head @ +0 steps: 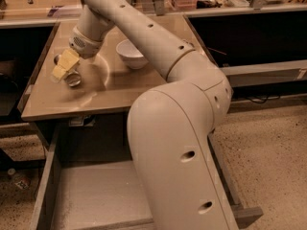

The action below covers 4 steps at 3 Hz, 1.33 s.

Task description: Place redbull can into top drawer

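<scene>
The redbull can [73, 79] is a slim silver can lying on its side near the left edge of the tan tabletop [110, 97]. Its round end faces the camera. My gripper [62, 67] has yellowish pads and sits low over the can, right on it, at the end of the big white arm [177, 128]. The can's middle is hidden by the gripper. The top drawer [96, 195] stands pulled open below the table's front edge. It shows a pale grey bottom and thick grey side walls, and the arm covers its right part.
A white bowl [130, 53] stands on the table to the right of the can. Dark shelving and benches lie behind and to both sides. Speckled floor [273, 143] lies to the right of the drawer.
</scene>
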{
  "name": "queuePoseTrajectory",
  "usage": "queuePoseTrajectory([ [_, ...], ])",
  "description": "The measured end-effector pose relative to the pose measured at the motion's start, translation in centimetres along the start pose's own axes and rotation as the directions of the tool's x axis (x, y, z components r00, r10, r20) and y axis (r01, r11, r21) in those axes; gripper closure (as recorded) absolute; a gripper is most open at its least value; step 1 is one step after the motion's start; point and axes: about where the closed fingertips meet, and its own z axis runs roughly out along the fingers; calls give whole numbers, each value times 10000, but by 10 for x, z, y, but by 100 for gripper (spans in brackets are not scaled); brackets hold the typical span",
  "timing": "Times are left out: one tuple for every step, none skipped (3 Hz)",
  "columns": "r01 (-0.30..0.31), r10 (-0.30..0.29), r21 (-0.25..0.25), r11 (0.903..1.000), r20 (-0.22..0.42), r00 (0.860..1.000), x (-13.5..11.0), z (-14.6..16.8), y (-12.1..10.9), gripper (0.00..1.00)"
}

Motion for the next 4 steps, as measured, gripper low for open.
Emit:
queuePoseTrajectory([
  [-258, 260, 344, 9991, -37, 9997, -3, -5, -4, 0],
  [-523, 530, 622, 9967, -93, 9986, -7, -8, -12, 0],
  [-791, 805, 726, 9942, -168, 9966, -9, -6, -21, 0],
  [-1013, 1037, 744, 9921, -280, 9942, -14, 2, -29, 0],
])
